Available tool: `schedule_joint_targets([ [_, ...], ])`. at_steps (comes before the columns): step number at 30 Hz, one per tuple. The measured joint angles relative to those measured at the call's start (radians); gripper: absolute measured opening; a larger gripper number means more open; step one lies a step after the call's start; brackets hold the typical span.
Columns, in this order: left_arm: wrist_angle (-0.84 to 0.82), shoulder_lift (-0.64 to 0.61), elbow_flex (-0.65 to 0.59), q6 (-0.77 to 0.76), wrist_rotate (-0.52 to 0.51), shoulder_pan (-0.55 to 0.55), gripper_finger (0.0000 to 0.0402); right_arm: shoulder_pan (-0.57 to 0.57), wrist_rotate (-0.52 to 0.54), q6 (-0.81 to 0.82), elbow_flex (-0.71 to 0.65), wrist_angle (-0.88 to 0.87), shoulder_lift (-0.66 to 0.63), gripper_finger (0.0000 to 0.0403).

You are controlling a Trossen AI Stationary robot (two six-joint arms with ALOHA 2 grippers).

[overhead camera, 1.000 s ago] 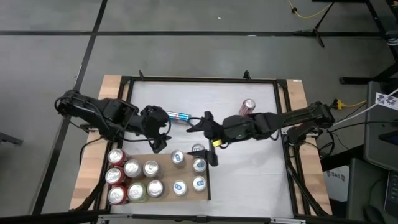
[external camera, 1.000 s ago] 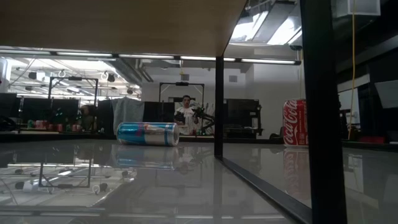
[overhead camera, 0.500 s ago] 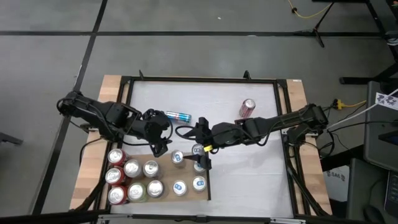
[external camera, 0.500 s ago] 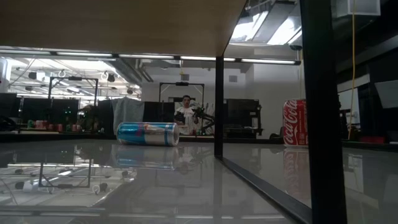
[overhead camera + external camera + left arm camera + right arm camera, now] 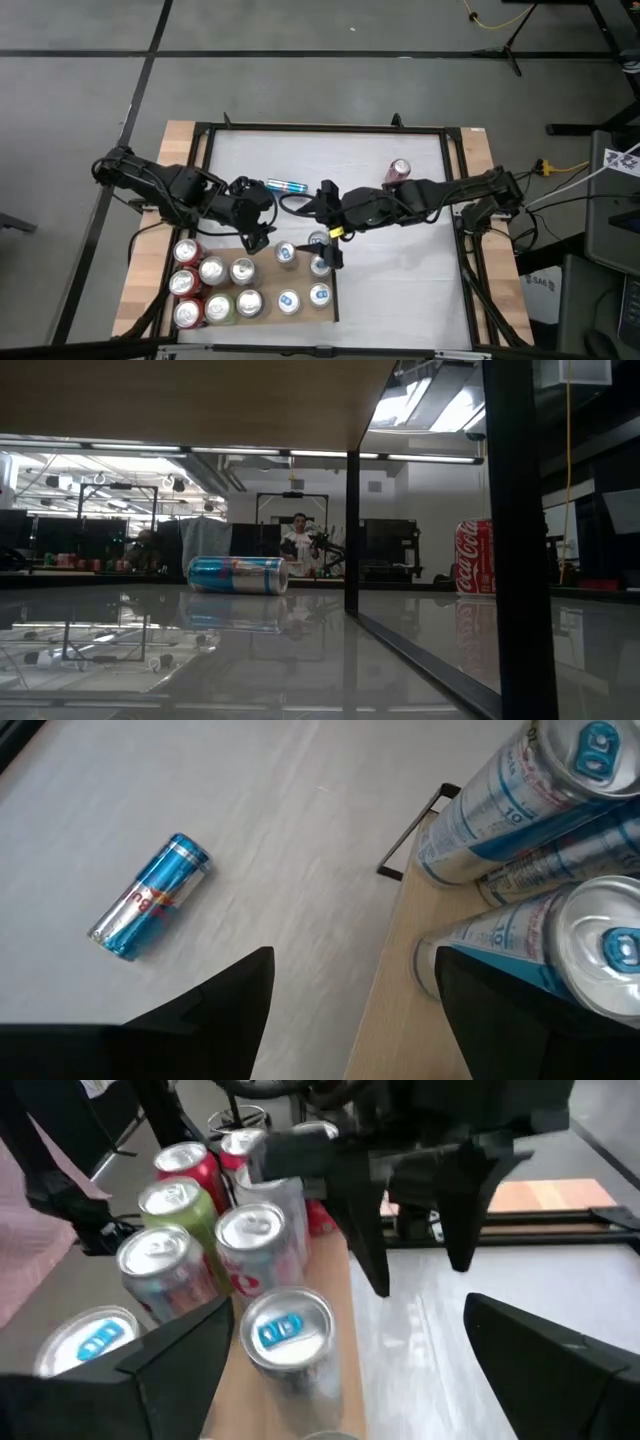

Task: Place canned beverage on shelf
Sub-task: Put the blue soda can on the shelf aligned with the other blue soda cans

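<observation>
Right gripper (image 5: pixel 322 252) hangs over the shelf's (image 5: pixel 262 255) far right corner, fingers spread wide, nothing between them; in the right wrist view a blue-topped can (image 5: pixel 290 1330) stands on the shelf in the gap between the two dark fingers (image 5: pixel 185 1355), not touched by either; whether the fingertips reach down to can height cannot be told.

Left gripper (image 5: pixel 256 236) sits over the shelf's far edge, just left of the right gripper; jaws part-way apart, empty; in the left wrist view the shelf edge shows between its fingers (image 5: pixel 235 990), with tall silver-and-blue cans (image 5: pixel 520 795) standing on the wood beside them.

Shelf lies at the near left part of the white table (image 5: pixel 400 270), dark strip along its right edge; on it, upright cans in rows: red-topped and silver-topped ones (image 5: pixel 212 290) toward its left end, blue-marked ones (image 5: pixel 303 297) toward its right end.

Beyond the shelf's far edge, a slim blue can (image 5: pixel 287 186) lies on its side on the table, well apart from the shelf; a red can (image 5: pixel 397 173) stands far to the shelf's right, near the table's far side.

Low view: the blue can lying flat, the red can upright; a person (image 5: pixel 299 540) in the room behind.
</observation>
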Motion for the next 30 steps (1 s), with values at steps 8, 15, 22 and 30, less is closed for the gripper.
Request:
schedule_joint_targets([
  [8, -0.004, 0.000, 0.000, -0.001, -0.001, 0.000, 0.0268, 0.001, 0.006, 0.000, 0.238, -0.205, 0.131, 0.0385],
  [15, -0.003, 0.000, 0.000, -0.001, 0.002, 0.000, 0.0268, 0.001, -0.004, 0.000, 0.274, -0.285, 0.187, 0.0385],
  [22, 0.000, 0.000, 0.000, -0.001, 0.006, -0.001, 0.0268, 0.001, -0.005, 0.000, 0.275, -0.310, 0.191, 0.0385],
  [30, 0.022, 0.000, 0.000, -0.005, 0.044, -0.004, 0.0268, 0.001, 0.025, -0.001, 0.275, -0.329, 0.192, 0.0385],
])
